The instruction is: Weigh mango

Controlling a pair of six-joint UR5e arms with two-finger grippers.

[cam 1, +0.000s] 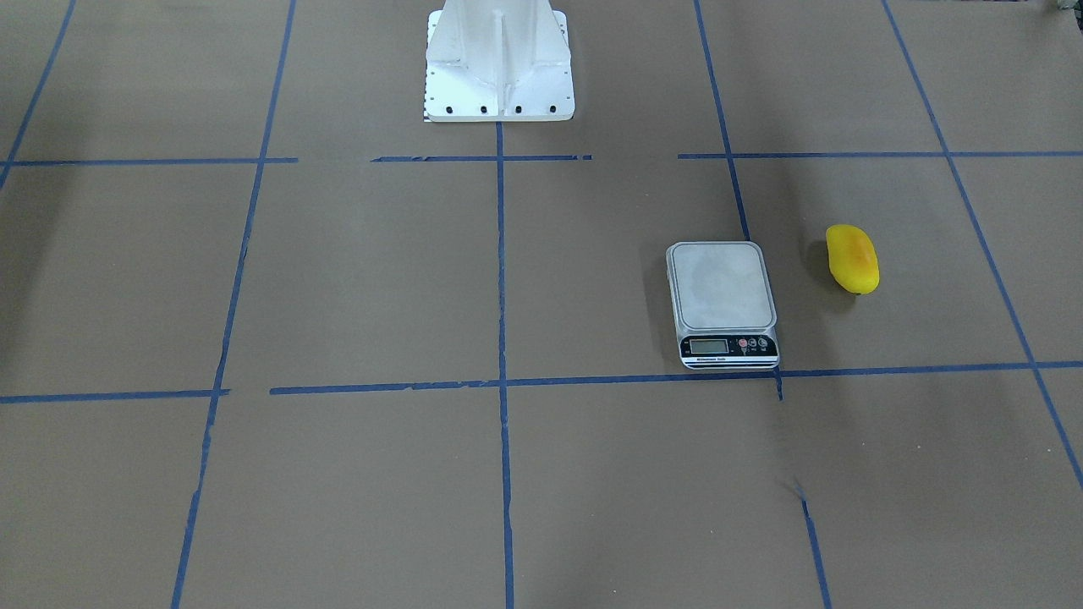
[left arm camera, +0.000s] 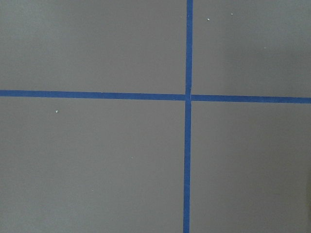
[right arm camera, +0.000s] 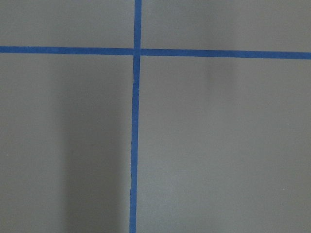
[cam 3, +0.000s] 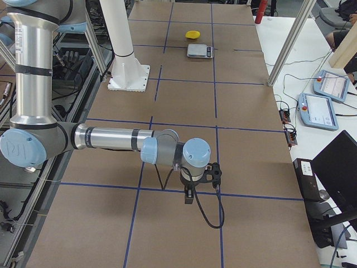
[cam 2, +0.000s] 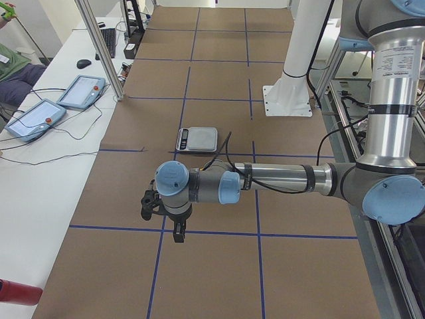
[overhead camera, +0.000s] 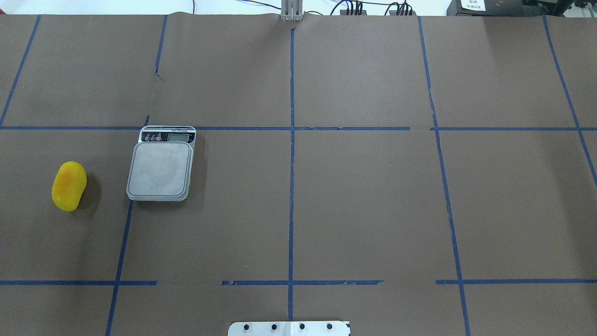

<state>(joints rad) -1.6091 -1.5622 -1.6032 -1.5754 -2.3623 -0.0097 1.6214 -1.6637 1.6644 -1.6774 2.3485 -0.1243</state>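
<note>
The mango [cam 1: 853, 259] lies on the brown table, yellow with an orange blush, just beside the scale [cam 1: 722, 286] and not touching it. In the overhead view the mango [overhead camera: 69, 185] is at the far left, and the scale [overhead camera: 160, 169] to its right has a bare platform. Both also show far off in the exterior right view, the mango [cam 3: 193, 34] and the scale [cam 3: 199, 51]. My left gripper [cam 2: 163, 219] hangs over bare table, short of the scale [cam 2: 196, 139]. My right gripper [cam 3: 202, 184] hangs far from both. I cannot tell whether either is open or shut.
The white robot pedestal [cam 1: 499, 63] stands at the table's middle edge. Blue tape lines [overhead camera: 292, 140] grid the brown surface. A side bench holds teach pendants [cam 2: 36, 116] and cables, behind aluminium posts [cam 2: 99, 46]. A red object [cam 2: 16, 292] lies near that bench's corner.
</note>
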